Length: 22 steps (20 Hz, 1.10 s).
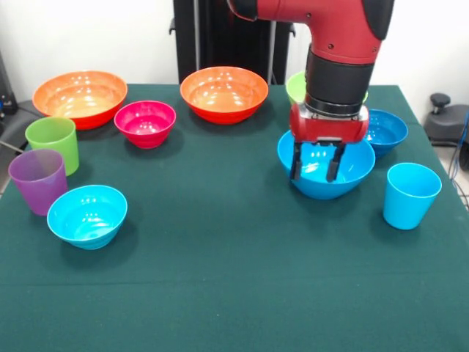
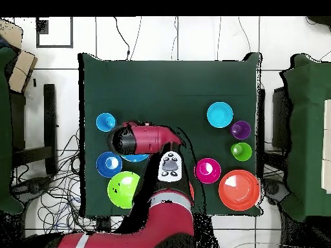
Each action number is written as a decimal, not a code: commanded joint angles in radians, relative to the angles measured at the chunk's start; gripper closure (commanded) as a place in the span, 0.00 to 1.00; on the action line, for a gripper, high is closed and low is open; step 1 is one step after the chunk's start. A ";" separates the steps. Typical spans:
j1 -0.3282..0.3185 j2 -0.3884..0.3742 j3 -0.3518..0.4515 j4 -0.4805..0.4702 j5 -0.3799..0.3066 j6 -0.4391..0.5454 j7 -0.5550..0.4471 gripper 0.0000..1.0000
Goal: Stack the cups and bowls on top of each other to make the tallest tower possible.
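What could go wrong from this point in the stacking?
1. The gripper hangs open over the large blue bowl; a grasp on its thin glossy rim may slip or tip it.
2. The dark blue bowl sits close behind, so the arm might knock it when lifting.
3. The light blue cup stands near the table's side and a nudge might topple it.

A matt dark green cloth (image 1: 220,249) covers the table. The round orange plastic bowls (image 1: 224,94), the magenta small bowl (image 1: 145,123) and the cyan small bowl (image 1: 87,215) are glossy and smooth, with bright glints. The tapered light blue plastic cup (image 1: 410,195) looks smooth, the purple cup (image 1: 38,180) slightly translucent. The arm's red shell (image 1: 322,22) is satin plastic.
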 commanded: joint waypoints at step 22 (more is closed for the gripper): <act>-0.017 -0.078 0.131 0.188 -0.046 0.026 0.047 0.00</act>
